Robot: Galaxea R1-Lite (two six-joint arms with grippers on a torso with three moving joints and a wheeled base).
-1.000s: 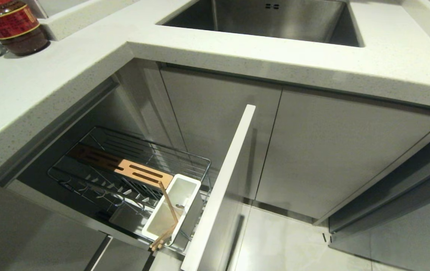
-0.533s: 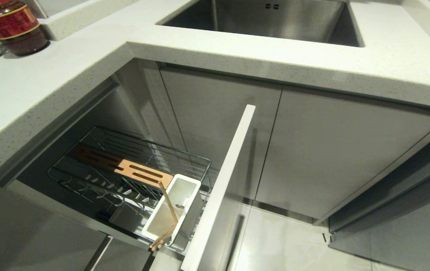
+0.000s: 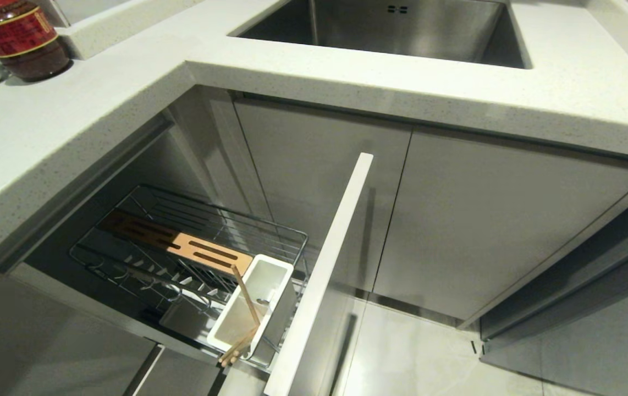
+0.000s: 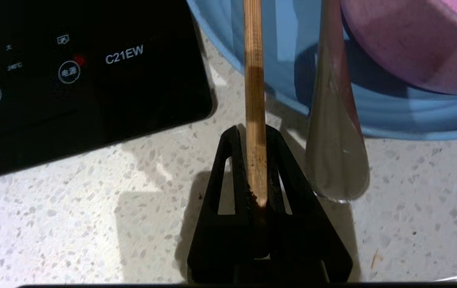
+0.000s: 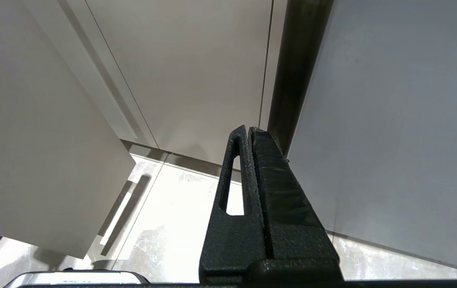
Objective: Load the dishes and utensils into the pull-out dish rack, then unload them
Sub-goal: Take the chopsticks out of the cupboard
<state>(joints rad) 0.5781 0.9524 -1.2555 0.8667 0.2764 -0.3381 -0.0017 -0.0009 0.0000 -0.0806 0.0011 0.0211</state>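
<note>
A thin light-brown wooden chopstick (image 4: 255, 120) is clamped between the closed black fingers of the left gripper (image 4: 255, 168), at centre frame above the speckled countertop (image 4: 72, 224), beside the silver metal fork (image 4: 334, 160), the light blue oval plate (image 4: 292, 80) and the matte pink round bowl (image 4: 412, 44). Lower left in the head view, nothing has shifted over the last second: the chrome wire pull-out dish rack (image 3: 270, 231) stands open, other chopsticks (image 3: 245, 302) already in its white plastic utensil holder (image 3: 278, 269). Loading appears only begun. The right gripper (image 5: 250, 138) is parked, fingers together.

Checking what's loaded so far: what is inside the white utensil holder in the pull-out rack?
Wooden chopsticks lean in the white utensil holder, their ends sticking out over the near rim. The holder's bottom is partly hidden by its walls.
</note>
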